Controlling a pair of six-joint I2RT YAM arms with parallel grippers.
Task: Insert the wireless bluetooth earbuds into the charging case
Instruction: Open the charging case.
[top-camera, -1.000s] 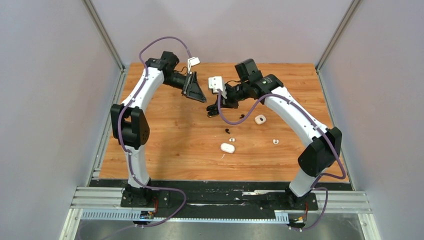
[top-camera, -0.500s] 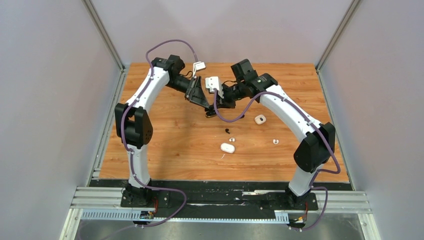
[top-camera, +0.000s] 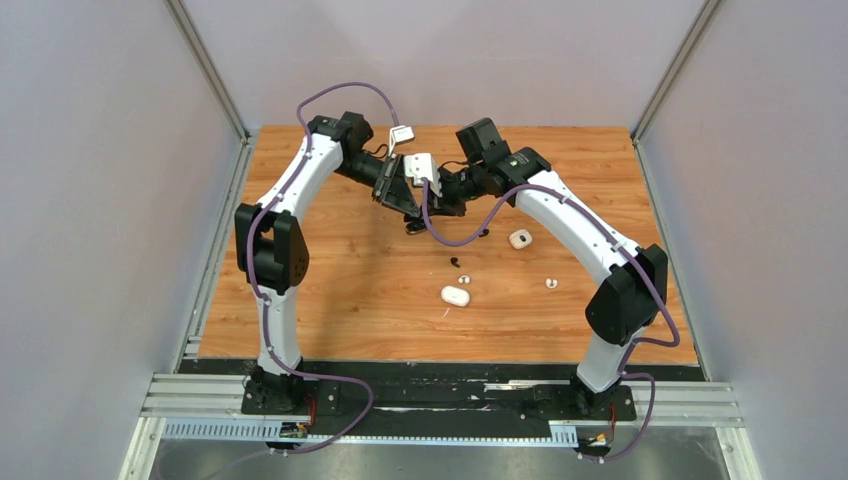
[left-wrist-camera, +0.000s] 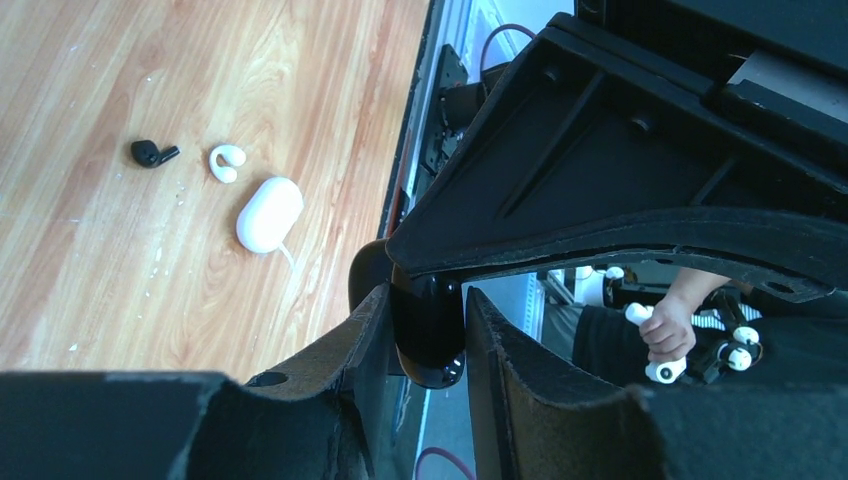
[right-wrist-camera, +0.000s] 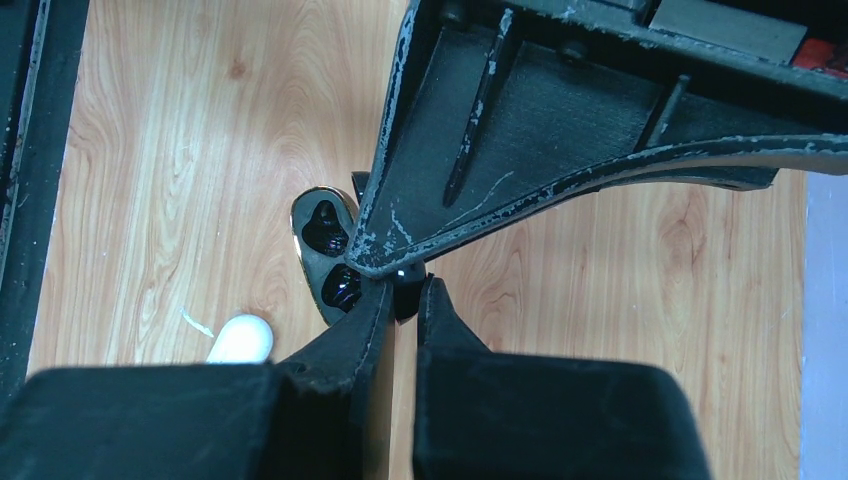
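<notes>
One open black charging case is held from two sides: its edge is pinched in the narrow right gripper, its body clasped by the left gripper.

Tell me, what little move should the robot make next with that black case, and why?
Probably squeeze the left tool a touch more on the black case. Its fingers sit on both sides, but a firm grip isn't clear. The right tool pinches the open case's edge, and a black earbud waits on the table.
</notes>
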